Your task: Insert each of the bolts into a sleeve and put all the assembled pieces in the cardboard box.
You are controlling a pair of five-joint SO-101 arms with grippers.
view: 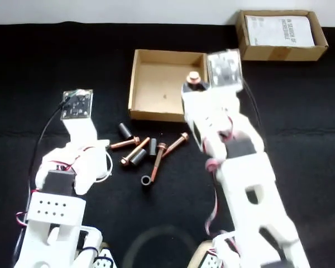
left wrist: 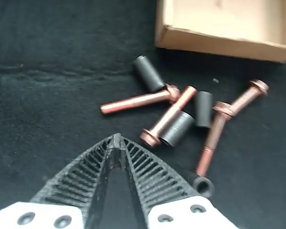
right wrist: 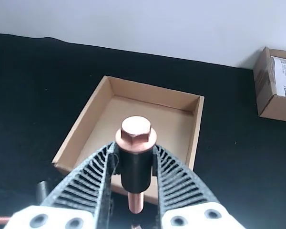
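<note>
My right gripper [right wrist: 133,160] is shut on an assembled piece [right wrist: 135,162], a copper bolt standing upright inside a black sleeve, held above the near edge of the open cardboard box [right wrist: 93,124]. From above, the bolt head [view: 194,77] sits at the box's [view: 142,84] right rim. My left gripper [left wrist: 117,143] is shut with nothing in it, just short of the loose pile. Several copper bolts [left wrist: 136,101] [left wrist: 170,113] [left wrist: 213,136] and black sleeves [left wrist: 148,72] [left wrist: 177,129] [left wrist: 203,108] lie on the black cloth in front of the box. One more sleeve [left wrist: 201,184] stands beside my left gripper.
A second cardboard box [view: 280,34] with a printed sheet on it stands at the far right. Black cloth covers the table. Cables run along both arms. Open cloth lies to the left of the pile.
</note>
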